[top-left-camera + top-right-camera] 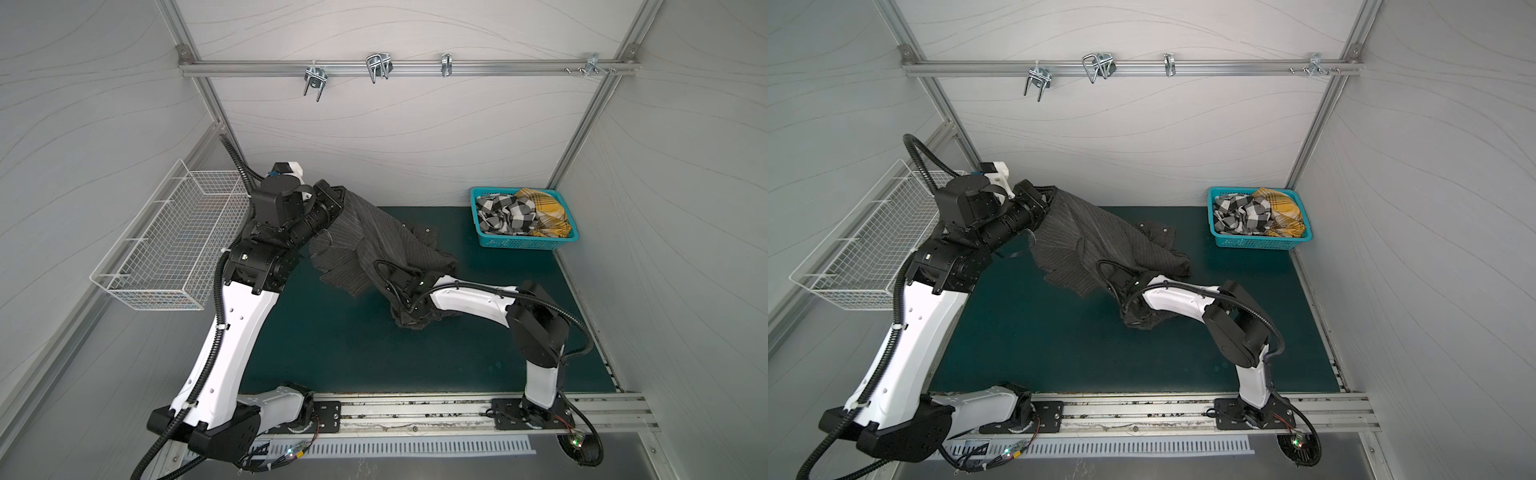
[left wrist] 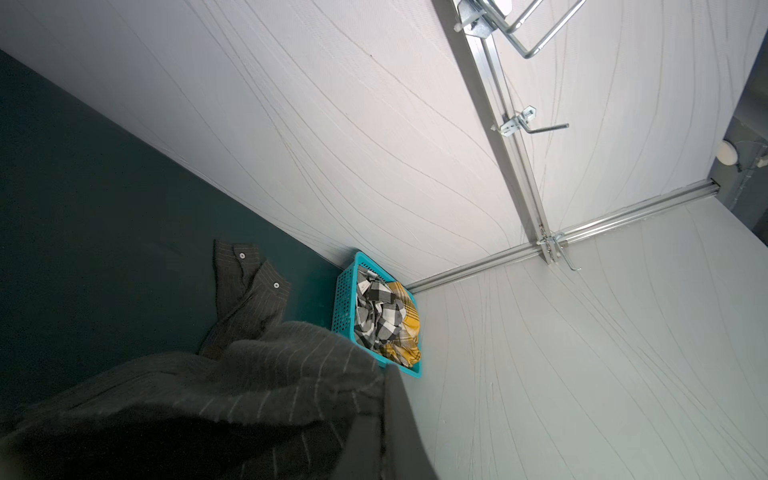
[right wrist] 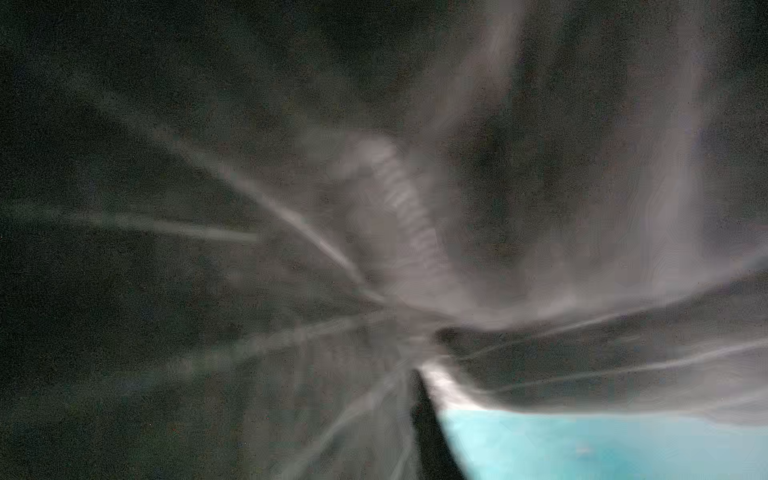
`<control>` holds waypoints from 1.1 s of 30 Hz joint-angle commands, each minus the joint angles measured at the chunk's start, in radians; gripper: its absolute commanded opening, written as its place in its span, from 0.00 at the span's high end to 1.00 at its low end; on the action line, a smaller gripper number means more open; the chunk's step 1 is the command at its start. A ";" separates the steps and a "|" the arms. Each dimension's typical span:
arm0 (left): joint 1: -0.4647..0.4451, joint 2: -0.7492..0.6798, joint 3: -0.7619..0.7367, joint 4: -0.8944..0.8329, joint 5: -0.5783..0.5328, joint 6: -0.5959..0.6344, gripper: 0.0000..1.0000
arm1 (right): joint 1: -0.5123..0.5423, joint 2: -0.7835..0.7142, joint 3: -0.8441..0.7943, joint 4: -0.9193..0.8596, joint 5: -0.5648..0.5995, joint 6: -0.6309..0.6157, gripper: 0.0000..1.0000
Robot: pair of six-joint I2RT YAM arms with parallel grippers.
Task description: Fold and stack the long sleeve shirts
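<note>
left hand (image 1: 337, 198) clamped on pinstriped shirt (image 1: 374, 241), held high, right hand (image 1: 407, 318) closed on its low bunched end near tabletop (image 1: 332, 345), probably to stretch it flat

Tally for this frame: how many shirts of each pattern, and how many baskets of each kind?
Charcoal pinstriped shirt: 1
Black-and-white checked shirt: 1
Mustard plaid shirt: 1
Teal plastic basket: 1
White wire basket: 1
Total: 5
</note>
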 commanded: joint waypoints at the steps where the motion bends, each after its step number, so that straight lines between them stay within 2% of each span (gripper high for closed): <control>1: 0.006 0.007 0.088 -0.020 -0.101 0.072 1.00 | -0.128 -0.187 -0.015 -0.108 0.178 -0.062 1.00; 3: 0.009 0.018 0.142 -0.045 -0.127 0.096 1.00 | -0.258 -0.319 0.013 -0.155 0.237 -0.119 1.00; 7: 0.009 -0.015 0.218 -0.030 -0.178 0.135 1.00 | -0.465 -0.530 0.154 -0.173 0.284 -0.289 1.00; 11: 0.014 -0.067 0.207 -0.032 -0.248 0.164 1.00 | -0.534 -0.629 0.291 -0.115 0.257 -0.488 0.93; 12: 0.018 -0.080 0.181 -0.032 -0.233 0.152 1.00 | -0.534 -0.631 0.309 -0.117 0.241 -0.508 0.89; 13: 0.021 -0.091 0.121 -0.033 -0.207 0.136 1.00 | -0.535 -0.625 0.312 -0.128 0.214 -0.515 0.79; 14: 0.021 -0.105 0.074 -0.035 -0.183 0.118 1.00 | -0.534 -0.617 0.307 -0.146 0.189 -0.514 0.70; 16: 0.021 -0.150 -0.075 -0.017 -0.120 0.067 1.00 | -0.527 -0.605 0.246 -0.193 0.151 -0.482 0.43; 18: 0.021 -0.210 -0.248 0.028 -0.063 0.009 1.00 | -0.515 -0.620 0.130 -0.236 0.167 -0.417 0.31; 21: 0.020 -0.288 -0.495 0.074 0.018 -0.064 1.00 | -0.473 -0.692 -0.114 -0.253 0.065 -0.320 0.26; 24: 0.020 -0.355 -0.680 0.078 0.052 -0.104 1.00 | -0.333 -0.791 -0.342 -0.259 0.040 -0.228 0.22; 25: 0.020 -0.377 -0.728 0.082 0.054 -0.115 1.00 | -0.269 -0.815 -0.391 -0.291 0.064 -0.146 0.19; 27: 0.020 -0.406 -0.779 0.084 0.049 -0.111 1.00 | -0.162 -0.837 -0.410 -0.315 0.067 -0.093 0.10; 29: 0.020 -0.417 -0.789 0.068 0.037 -0.096 1.00 | -0.153 -0.797 -0.394 -0.383 0.055 -0.024 0.09; 31: 0.020 -0.412 -0.784 0.051 0.013 -0.080 1.00 | -0.169 -0.740 -0.404 -0.397 0.050 -0.019 0.08; 33: 0.021 -0.394 -0.764 0.018 -0.029 -0.077 1.00 | -0.253 -0.684 -0.446 -0.361 -0.001 -0.038 0.08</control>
